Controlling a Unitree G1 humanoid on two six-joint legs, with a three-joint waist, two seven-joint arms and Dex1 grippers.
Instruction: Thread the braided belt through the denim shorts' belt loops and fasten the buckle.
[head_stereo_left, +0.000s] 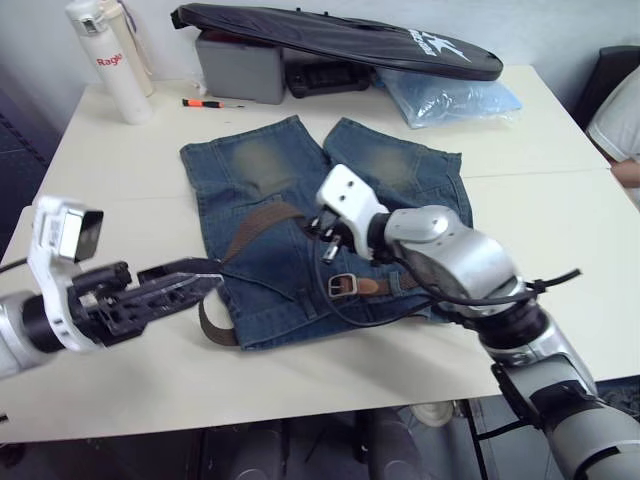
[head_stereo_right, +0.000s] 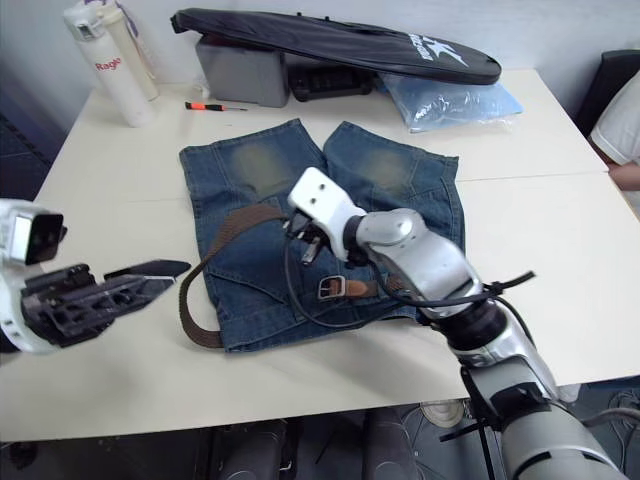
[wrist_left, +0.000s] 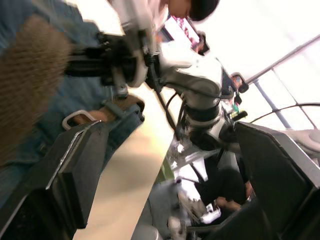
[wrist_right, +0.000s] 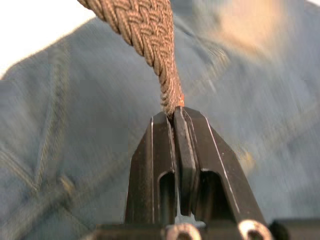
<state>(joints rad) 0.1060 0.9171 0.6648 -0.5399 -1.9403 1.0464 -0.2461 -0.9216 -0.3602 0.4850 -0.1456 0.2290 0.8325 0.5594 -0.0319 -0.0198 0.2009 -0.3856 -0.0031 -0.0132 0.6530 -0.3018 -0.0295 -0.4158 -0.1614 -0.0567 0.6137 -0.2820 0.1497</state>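
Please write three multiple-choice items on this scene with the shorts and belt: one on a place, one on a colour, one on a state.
1. Where does the buckle lie?
A. On the denim shorts
B. Beside the white bottle
C. On the floor

2. What colour is the braided belt?
A. Red
B. Brown
C. White

3. What is the state of the right hand?
A. Wide open above the table
B. Shut on nothing
C. Shut on the belt

Answers:
1. A: the silver frame rests on the denim near the waistband.
2. B: the woven strap is brown in the right wrist view.
3. C: the fingers pinch the strap's end between them.
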